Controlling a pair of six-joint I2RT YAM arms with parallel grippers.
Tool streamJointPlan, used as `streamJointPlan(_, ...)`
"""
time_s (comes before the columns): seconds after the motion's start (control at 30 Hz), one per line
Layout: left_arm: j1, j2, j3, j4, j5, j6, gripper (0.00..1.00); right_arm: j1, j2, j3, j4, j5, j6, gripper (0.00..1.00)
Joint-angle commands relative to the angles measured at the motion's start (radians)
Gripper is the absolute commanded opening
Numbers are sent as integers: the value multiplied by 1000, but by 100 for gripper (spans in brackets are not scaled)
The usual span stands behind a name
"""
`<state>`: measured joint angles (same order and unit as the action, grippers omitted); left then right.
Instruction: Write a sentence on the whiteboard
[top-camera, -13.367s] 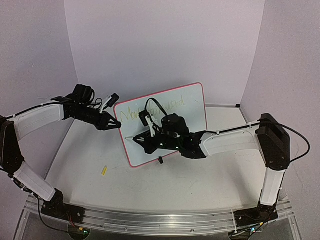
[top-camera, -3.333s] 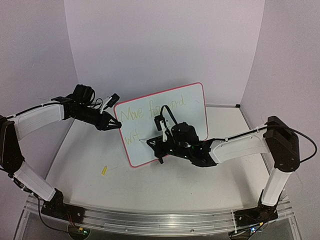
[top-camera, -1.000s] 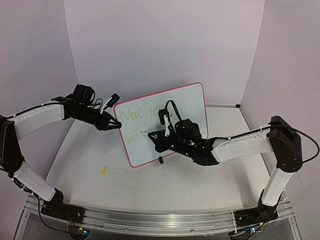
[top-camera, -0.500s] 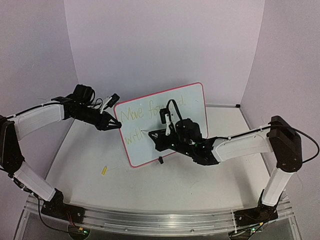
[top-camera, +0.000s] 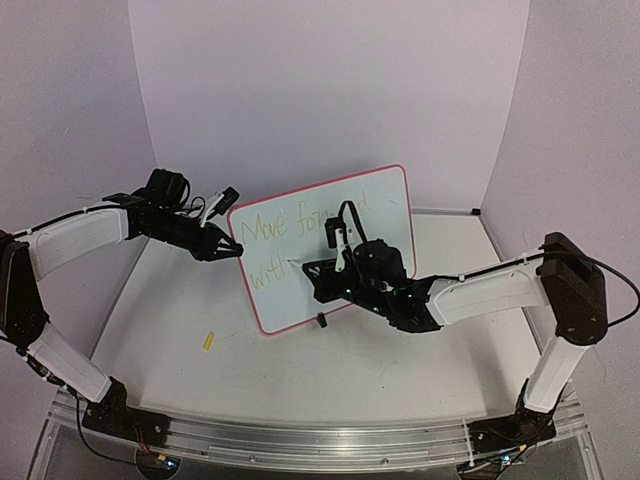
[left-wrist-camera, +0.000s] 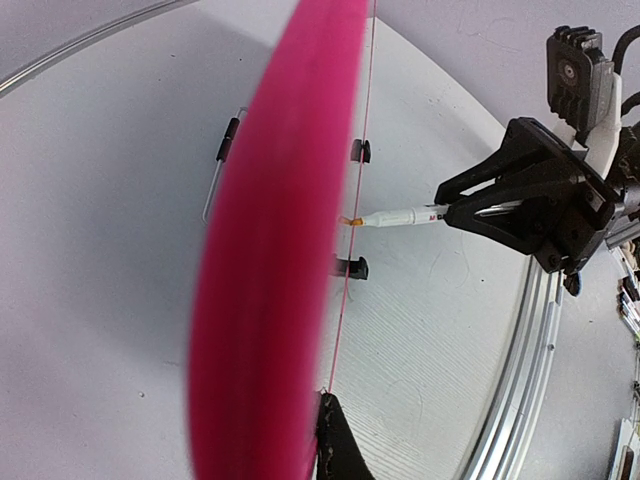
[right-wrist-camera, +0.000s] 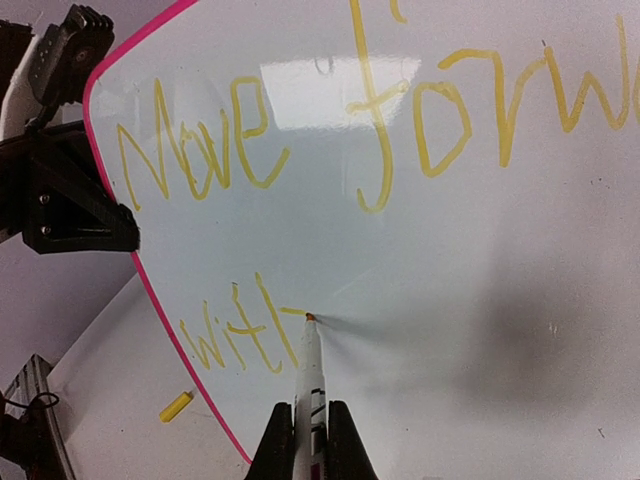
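You are partway through the second line. The whiteboard (top-camera: 388, 212) stands tilted near the middle of the surface (top-camera: 300, 370) on its small black feet (left-wrist-camera: 352, 267), writing face toward the arms. The sentence (right-wrist-camera: 383, 150) reads "Move forw" on the top line, with the rest cut off in the right wrist view; below it stands "wit" plus an unfinished last letter.

Your left hand (top-camera: 232, 250) is pinched on the board's left rim, bracing it; the left wrist view shows the pink edge running past its fingers. Your right hand (right-wrist-camera: 310, 440) is pressed together on a white marker (right-wrist-camera: 308, 380); its orange-yellow tip touches the board at the end of a short stroke just right of "wit". A small yellow piece (top-camera: 208, 341), likely the marker's cap, lies on the surface near the board's lower left corner, apart from both hands.

Judgement: the "h" of "with" is in hand; "faith" is not yet begun. The next move calls for closing that letter and lifting the tip clear; then shift right along the same line — bare board is there — and start the "f". Press lightly, since only the left hand and the feet resist the push; watch that the lower line does not climb into the top one.
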<state>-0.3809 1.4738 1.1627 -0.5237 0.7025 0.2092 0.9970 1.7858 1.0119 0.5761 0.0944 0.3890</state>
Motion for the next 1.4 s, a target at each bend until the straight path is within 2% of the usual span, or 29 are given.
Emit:
streamJointPlan(0.0,-31,39,-5,-37,-72,43,0,-18,-22,-12,-13,64,13,0)
streamJointPlan(0.73,-31,40,-5,-36,-72,42,0,-18,-6,-52,-50,20,42,0)
streamJointPlan(0.97,-31,40,-6,-34,-72,41,0,-18,-18,-25,-39,-82,-9,0)
streamJointPlan(1.17,-31,34,-8,-33,-74,41,0,-21,-104,-56,-38,-190,-39,0)
streamJointPlan(1.37,-32,29,-8,-33,-75,42,0,-98,-177,-121,-22,-320,-3,0)
